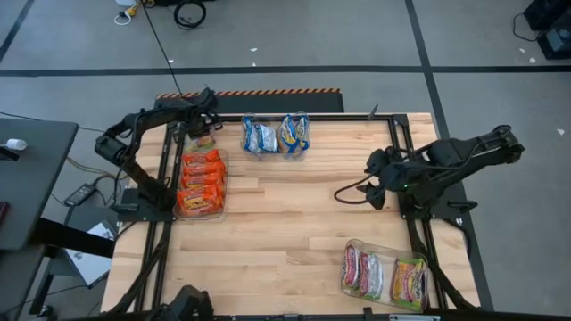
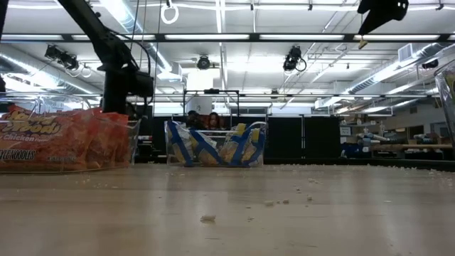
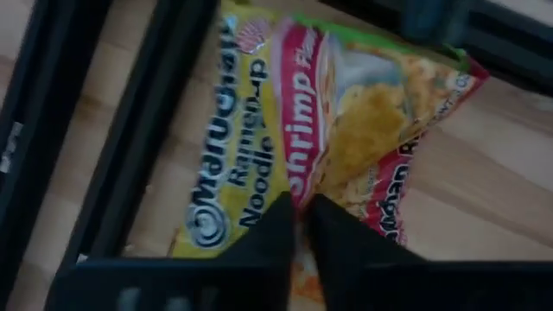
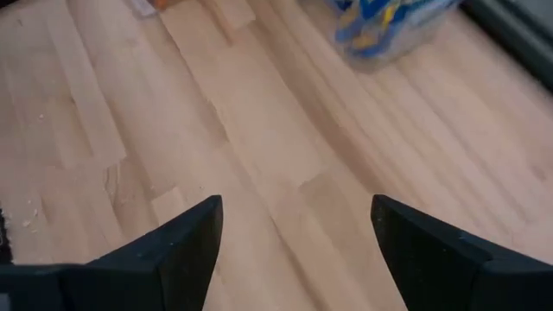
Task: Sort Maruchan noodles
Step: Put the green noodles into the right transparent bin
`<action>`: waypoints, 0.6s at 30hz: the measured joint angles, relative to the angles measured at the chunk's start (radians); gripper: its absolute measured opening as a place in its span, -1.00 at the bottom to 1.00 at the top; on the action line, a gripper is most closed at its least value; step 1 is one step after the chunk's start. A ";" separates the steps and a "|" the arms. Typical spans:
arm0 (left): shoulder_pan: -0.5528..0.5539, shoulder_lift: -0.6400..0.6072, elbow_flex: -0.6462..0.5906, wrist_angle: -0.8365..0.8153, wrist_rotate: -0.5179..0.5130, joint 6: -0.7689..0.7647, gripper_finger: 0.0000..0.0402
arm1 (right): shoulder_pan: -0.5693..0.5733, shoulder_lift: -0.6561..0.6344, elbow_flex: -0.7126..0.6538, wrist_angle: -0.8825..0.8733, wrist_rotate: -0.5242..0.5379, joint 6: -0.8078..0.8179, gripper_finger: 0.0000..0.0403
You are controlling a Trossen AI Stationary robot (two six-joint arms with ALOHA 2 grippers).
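A yellow-green and pink Shrimp noodle packet (image 3: 346,112) lies flat on the wood at the table's far left (image 1: 203,141), just beyond the tray of orange packets. My left gripper (image 3: 302,212) points steeply down at it, shut on its crinkled wrapper. My right gripper (image 4: 298,207) hangs open above bare wood at the table's right side (image 1: 373,181), holding nothing. My left gripper pinches a raised crease of the wrapper (image 3: 302,186) between its two fingertips, about midway along one long edge of the packet. The fingers come from above, pointing down. The packet's remaining surface lies flat on the table.
A clear tray of orange packets (image 1: 201,183) stands at the left. A tray of blue-and-yellow packets (image 1: 277,135) stands at the far middle, and one with pink-white and yellow-green packets (image 1: 385,275) at the near right. Black frame rails (image 3: 130,130) run beside the Shrimp packet. The table's middle is bare wood.
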 joint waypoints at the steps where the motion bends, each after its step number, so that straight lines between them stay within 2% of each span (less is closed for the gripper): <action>1: -0.002 -0.017 0.000 0.004 0.009 0.017 -0.86 | 0.000 -0.013 0.000 0.000 0.011 -0.021 0.49; 3: -0.014 -0.064 0.016 0.019 0.023 0.083 -0.95 | 0.000 -0.037 0.000 0.000 0.022 -0.069 0.49; 6: -0.060 -0.157 0.064 0.046 0.012 0.222 -0.95 | -0.010 -0.068 0.000 0.011 0.070 -0.126 0.49; 10: -0.188 -0.296 0.148 0.039 -0.056 0.381 -0.98 | -0.053 -0.102 0.000 0.082 0.100 -0.144 0.48; 13: -0.324 -0.388 0.211 0.042 -0.124 0.508 -0.98 | -0.104 -0.110 0.010 0.129 0.055 -0.196 0.48; 18: -0.651 -0.443 0.281 0.097 -0.210 0.675 -0.99 | -0.180 -0.061 0.107 0.162 -0.016 -0.306 0.48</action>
